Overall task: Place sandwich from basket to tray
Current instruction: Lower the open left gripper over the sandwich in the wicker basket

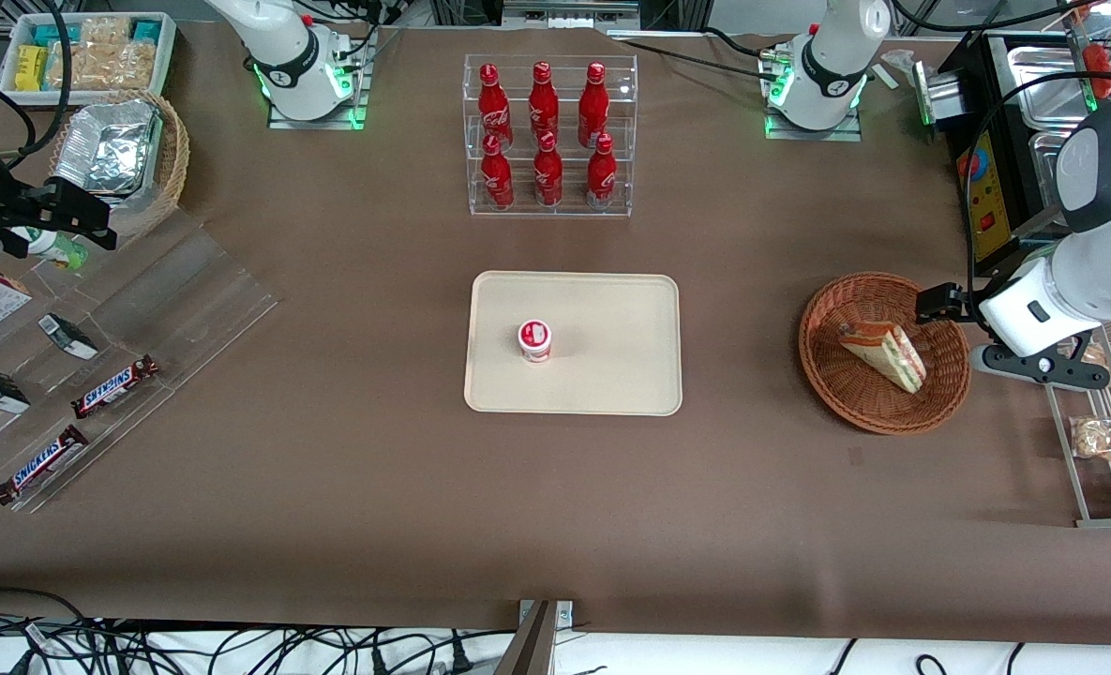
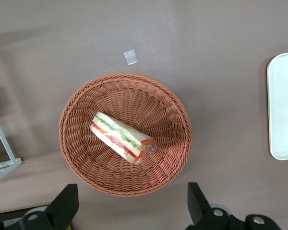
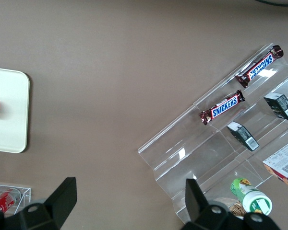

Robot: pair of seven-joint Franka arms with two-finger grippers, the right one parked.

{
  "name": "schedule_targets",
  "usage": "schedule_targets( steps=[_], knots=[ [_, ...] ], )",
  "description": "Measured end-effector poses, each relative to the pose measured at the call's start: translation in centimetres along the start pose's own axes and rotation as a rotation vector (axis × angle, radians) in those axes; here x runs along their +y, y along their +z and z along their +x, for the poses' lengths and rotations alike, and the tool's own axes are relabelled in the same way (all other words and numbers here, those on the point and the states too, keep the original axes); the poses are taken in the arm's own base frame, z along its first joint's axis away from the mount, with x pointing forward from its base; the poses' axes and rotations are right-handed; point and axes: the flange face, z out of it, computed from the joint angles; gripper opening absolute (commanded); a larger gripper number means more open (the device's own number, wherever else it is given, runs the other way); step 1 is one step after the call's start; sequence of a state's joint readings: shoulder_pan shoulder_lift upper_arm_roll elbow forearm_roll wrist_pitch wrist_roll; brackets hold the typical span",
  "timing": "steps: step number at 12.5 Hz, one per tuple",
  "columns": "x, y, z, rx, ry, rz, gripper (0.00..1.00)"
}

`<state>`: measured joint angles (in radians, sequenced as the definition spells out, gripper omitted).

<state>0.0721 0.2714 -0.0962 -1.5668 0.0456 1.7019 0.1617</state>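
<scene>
Worktop (image 1: 349, 487): brown covering, items listed across the front view from the parked arm's end to the working arm's.

1. White bin of snack packs (image 1: 86, 52) and tan wicker basket of foil packs (image 1: 119, 155), at the parked arm's end, farther from the front camera.
2. Clear stepped display (image 1: 124, 347), carrying two Snickers bars (image 1: 114, 386) and small dark boxes (image 1: 67, 336).
3. Clear rack of six red cola bottles (image 1: 547, 136), mid-worktop, farther from the camera than the tray.
4. Tray (image 1: 611, 375): cream, rectangular, low rim. Holds one red-and-white round cup (image 1: 534, 339); the remainder of its surface is bare.
5. Basket (image 1: 850, 398): reddish-brown wicker, round and shallow, well apart from the tray toward the working arm's end.
6. Sandwich (image 1: 883, 354): wrapped wedge, lying inside the basket, not touched by anything. The wrist view shows its green and red filling edge facing upward.
7. Tool (image 1: 935, 302): above the basket rim, clear of the sandwich. In the wrist view its fingers (image 2: 62, 206) stand wide apart and hold nothing.

Step in hand (judged): approach; pickup not yet begun. Next move calls for descending into the basket, straddling the wedge across its narrow faces, and closing gently enough not to crush bread or slip on wrap, then placing it on the tray's bare part beside the cup.
</scene>
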Motion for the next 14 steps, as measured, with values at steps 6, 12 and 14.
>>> schedule_targets(
  steps=[6, 12, 14],
  knots=[
    [-0.2, 0.3, 0.0, -0.016, -0.022, -0.006, 1.0],
    [-3.2, 5.9, 1.2, -0.104, -0.511, -0.008, 1.0],
    [-4.3, 8.1, 1.8, -0.116, -0.639, -0.007, 1.0]
  ],
)
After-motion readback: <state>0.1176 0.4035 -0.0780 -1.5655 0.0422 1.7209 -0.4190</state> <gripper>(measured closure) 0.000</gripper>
